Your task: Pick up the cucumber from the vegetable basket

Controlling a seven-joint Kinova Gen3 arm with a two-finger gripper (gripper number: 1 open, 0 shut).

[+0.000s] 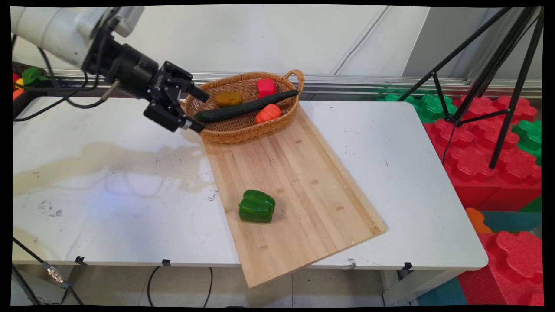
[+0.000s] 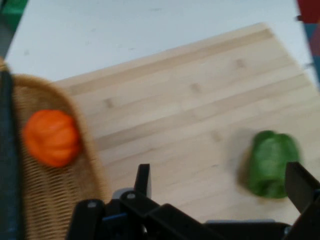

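My black gripper [image 1: 200,112] hangs open at the left end of the wicker basket [image 1: 225,132], well above its rim, with nothing between the fingers. In the basket lie a long dark cucumber [image 1: 245,108], a brown potato [image 1: 228,99], a red pepper [image 1: 266,87] and an orange pumpkin-like vegetable [image 1: 268,113]. A green bell pepper [image 1: 256,206] lies alone on the wooden cutting board [image 1: 303,182], well away from the hand. The hand view shows the open gripper [image 2: 221,184], the orange vegetable [image 2: 51,137] in the basket [image 2: 47,200], and the green pepper [image 2: 271,162] on the board [image 2: 190,110].
The board lies slanted across the white table [image 1: 108,173] and overhangs its near edge. A black tripod [image 1: 498,86] stands to the right over red and green foam blocks [image 1: 481,151]. A yellowish shadow of the arm falls on the table's left side.
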